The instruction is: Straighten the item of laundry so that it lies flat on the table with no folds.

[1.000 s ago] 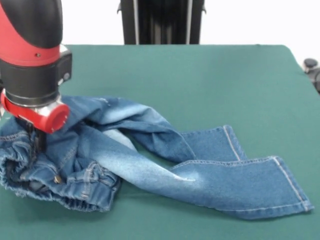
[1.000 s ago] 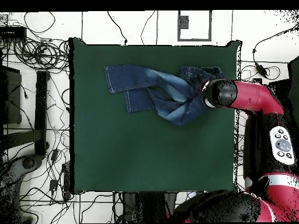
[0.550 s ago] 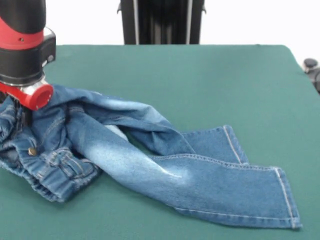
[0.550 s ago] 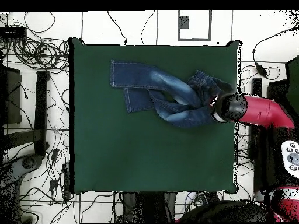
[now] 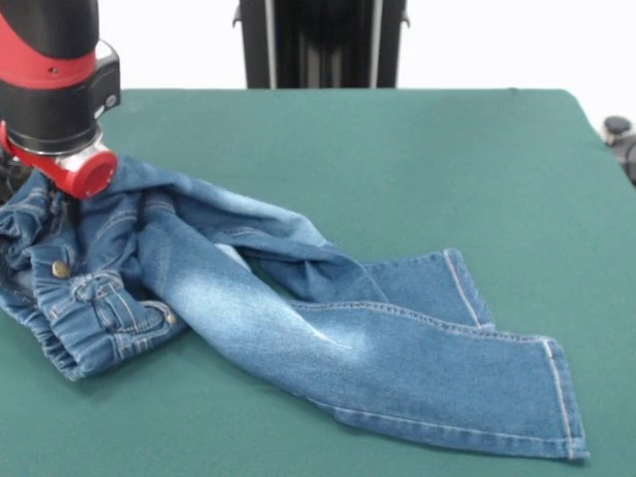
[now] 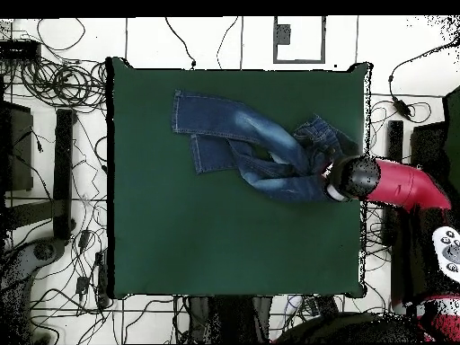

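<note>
The item of laundry [image 5: 298,318], small blue jeans with faded patches, lies crumpled on the green table [image 5: 417,149]. Its waistband is bunched at the front view's left, a brass button showing, and the two legs cross as they run toward the lower right. My gripper [image 5: 45,199] hangs under the red and black arm end at the left, sunk into the raised waist cloth and shut on it; its tips are hidden. Seen from overhead, the jeans [image 6: 260,148] stretch from the table [image 6: 225,243]'s upper left to its right edge, where the gripper [image 6: 337,180] holds the waist.
The red arm [image 6: 400,184] reaches in from beyond the table's right edge in the overhead view. Cables [image 6: 54,81] lie on the floor around the table. A small dark object [image 5: 621,139] sits off the table's right side in the front view.
The gripper has dragged the waist across the table, away from the front camera. The legs followed slightly and lie much as before. The waistband has stayed at the same height.
</note>
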You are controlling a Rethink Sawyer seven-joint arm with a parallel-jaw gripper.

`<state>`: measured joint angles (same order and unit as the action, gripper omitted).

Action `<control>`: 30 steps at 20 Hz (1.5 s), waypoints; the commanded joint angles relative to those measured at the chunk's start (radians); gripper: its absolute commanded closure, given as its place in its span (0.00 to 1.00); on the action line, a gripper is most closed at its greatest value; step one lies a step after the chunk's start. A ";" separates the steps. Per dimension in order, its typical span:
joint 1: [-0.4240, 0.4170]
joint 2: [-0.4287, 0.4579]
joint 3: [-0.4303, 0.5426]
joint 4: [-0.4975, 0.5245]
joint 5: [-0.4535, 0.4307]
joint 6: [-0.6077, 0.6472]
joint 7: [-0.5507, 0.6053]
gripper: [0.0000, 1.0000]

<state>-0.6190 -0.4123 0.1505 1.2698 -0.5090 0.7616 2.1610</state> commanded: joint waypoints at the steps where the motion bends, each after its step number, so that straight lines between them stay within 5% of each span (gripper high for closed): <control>1: 0.023 0.042 -0.024 0.230 0.080 -0.025 0.175 1.00; 17: 0.163 -0.042 -0.191 0.455 0.235 -0.155 0.354 1.00; 30: 0.258 -0.080 -0.261 0.563 0.415 -0.062 0.276 1.00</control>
<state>-0.4113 -0.5140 -0.1202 1.6689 -0.1935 0.6103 2.1695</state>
